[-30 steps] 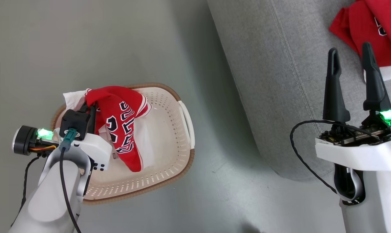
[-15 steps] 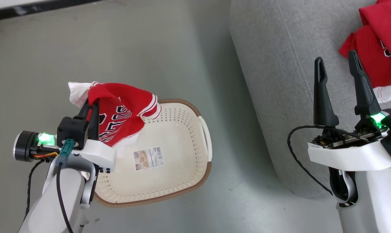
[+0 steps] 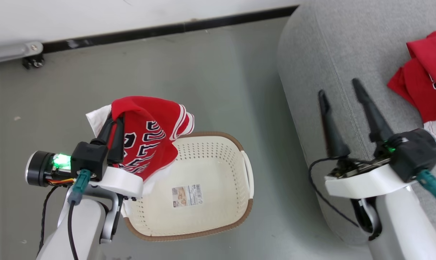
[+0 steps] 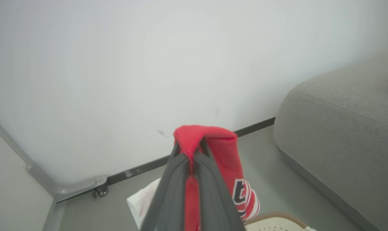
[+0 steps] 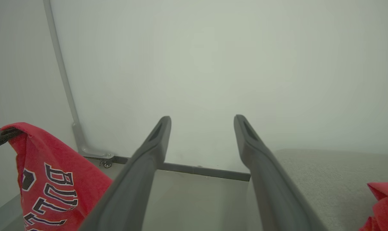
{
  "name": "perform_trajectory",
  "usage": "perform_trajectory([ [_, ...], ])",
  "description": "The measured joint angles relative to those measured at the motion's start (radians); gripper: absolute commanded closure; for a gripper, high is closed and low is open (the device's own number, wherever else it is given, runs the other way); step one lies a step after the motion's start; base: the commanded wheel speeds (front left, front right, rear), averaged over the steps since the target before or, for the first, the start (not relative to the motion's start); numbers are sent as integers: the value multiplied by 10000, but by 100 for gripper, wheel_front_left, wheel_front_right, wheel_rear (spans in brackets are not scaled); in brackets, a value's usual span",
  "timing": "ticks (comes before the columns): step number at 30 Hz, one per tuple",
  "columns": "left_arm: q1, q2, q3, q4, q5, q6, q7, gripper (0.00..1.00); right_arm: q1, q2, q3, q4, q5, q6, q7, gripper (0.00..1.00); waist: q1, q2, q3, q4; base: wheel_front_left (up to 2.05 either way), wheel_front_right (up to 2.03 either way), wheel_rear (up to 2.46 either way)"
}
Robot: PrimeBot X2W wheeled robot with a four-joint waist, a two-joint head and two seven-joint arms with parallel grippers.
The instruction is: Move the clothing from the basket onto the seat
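1. L gripper [image 3: 114, 120] clamped on lettered red garment [image 3: 149, 133], which hangs over the basket [image 3: 218, 135] rim.
2. R gripper [image 3: 339, 88] spread wide, holding nothing, above the seat [image 3: 330, 50] edge.
3. 2nd red garment [image 3: 422, 90] lies on seat.
4. Grey floor [image 3: 268, 180] btwn basket & seat; baseboard [image 3: 167, 29] and caster [image 3: 33, 62] behind.
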Motion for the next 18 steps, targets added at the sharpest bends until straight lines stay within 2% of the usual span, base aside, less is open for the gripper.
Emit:
perform_trajectory([
  [11,402,-96,-376,-1072,104,-2,-31,100,61,-489,2067,677,439,0,364,0,0,0,-949,646,0,0,0],
  [18,611,-90,-570,-1492,138,-65,-31,100,196,-1127,3530,717,1091,0,742,0,0,0,-1528,1017,0,0,0],
])
